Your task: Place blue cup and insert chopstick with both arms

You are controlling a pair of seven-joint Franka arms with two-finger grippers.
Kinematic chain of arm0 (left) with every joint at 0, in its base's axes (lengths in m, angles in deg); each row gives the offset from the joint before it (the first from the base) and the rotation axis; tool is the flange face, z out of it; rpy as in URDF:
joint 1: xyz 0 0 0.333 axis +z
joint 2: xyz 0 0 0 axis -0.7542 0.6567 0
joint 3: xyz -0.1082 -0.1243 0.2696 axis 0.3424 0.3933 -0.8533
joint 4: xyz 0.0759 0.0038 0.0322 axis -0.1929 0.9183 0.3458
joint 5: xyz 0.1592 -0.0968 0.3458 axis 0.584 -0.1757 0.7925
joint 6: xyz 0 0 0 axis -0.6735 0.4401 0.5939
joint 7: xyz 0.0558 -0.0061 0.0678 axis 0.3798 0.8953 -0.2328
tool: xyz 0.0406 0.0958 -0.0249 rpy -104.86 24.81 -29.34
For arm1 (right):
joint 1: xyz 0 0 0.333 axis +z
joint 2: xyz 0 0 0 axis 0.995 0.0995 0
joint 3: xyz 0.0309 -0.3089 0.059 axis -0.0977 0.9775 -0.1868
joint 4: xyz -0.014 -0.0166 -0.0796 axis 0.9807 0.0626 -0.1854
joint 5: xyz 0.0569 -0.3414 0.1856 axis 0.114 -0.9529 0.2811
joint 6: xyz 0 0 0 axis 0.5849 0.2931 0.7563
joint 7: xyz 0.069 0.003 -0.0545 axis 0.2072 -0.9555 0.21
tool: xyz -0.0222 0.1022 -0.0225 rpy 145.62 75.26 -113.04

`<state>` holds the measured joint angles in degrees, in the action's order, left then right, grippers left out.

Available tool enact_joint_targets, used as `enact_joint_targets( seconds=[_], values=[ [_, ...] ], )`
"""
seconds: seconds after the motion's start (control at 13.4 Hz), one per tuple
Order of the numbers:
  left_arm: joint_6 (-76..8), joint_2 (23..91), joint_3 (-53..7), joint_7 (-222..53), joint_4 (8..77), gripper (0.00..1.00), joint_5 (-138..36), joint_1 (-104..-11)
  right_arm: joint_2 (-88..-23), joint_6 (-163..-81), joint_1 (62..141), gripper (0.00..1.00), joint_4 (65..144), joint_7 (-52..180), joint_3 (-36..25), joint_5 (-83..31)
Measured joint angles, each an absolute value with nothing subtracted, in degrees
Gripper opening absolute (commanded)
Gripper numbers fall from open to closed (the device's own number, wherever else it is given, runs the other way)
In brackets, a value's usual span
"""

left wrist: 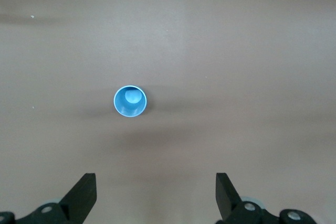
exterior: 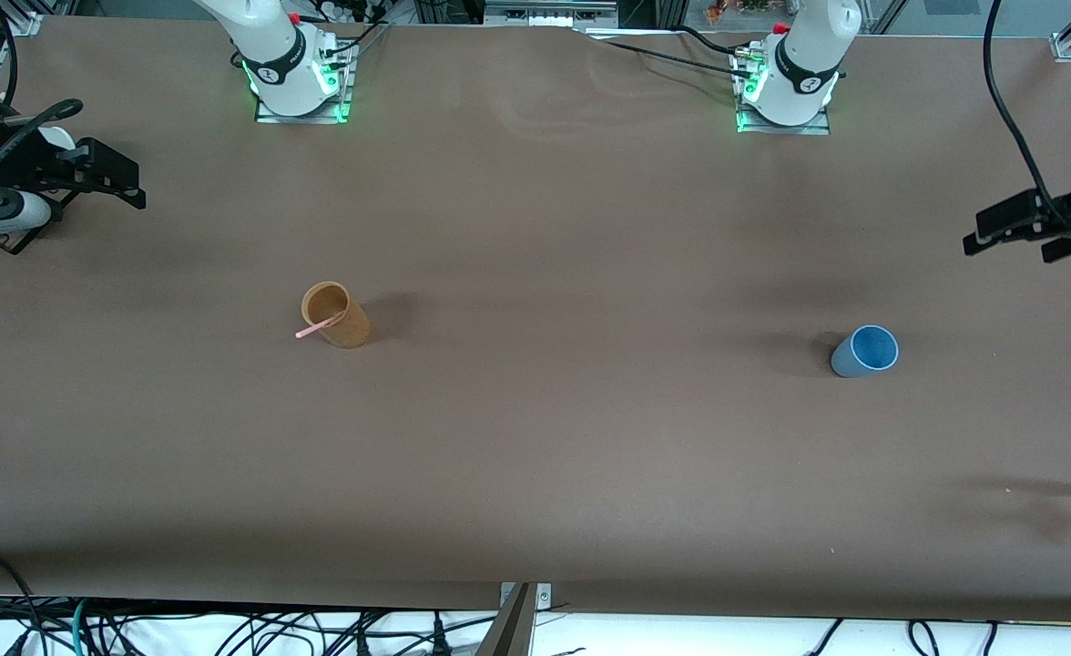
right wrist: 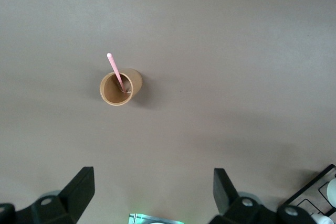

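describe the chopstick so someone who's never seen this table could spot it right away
Start at the brown table and go toward the right arm's end, where a tan cup stands alone. The chopstick is the thin pink stick leaning inside that cup, its upper end poking out over the rim. It is the only pink, slender thing there; the blue cup toward the left arm's end holds nothing.

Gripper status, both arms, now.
Left gripper: open, holding nothing, high over the table above the blue cup.
Right gripper: open, holding nothing, above the tan cup.
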<state>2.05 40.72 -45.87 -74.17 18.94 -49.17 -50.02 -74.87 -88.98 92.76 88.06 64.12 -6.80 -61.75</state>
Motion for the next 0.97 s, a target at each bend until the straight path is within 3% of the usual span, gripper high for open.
enact_joint_targets(
  seconds=[0.45, 0.97],
  values=[
    [2.14, 34.61, -44.21, -82.38, 25.07, 1.00, -49.14, -50.02, -74.86, -89.01, 92.75, 1.00, 88.06, 64.13, -6.80, -61.75],
    [2.07, 35.15, -43.58, -78.65, 26.76, 1.00, -46.60, -49.01, -74.84, -89.05, 92.74, 1.00, 88.06, 64.22, -6.80, -61.75]
  ],
)
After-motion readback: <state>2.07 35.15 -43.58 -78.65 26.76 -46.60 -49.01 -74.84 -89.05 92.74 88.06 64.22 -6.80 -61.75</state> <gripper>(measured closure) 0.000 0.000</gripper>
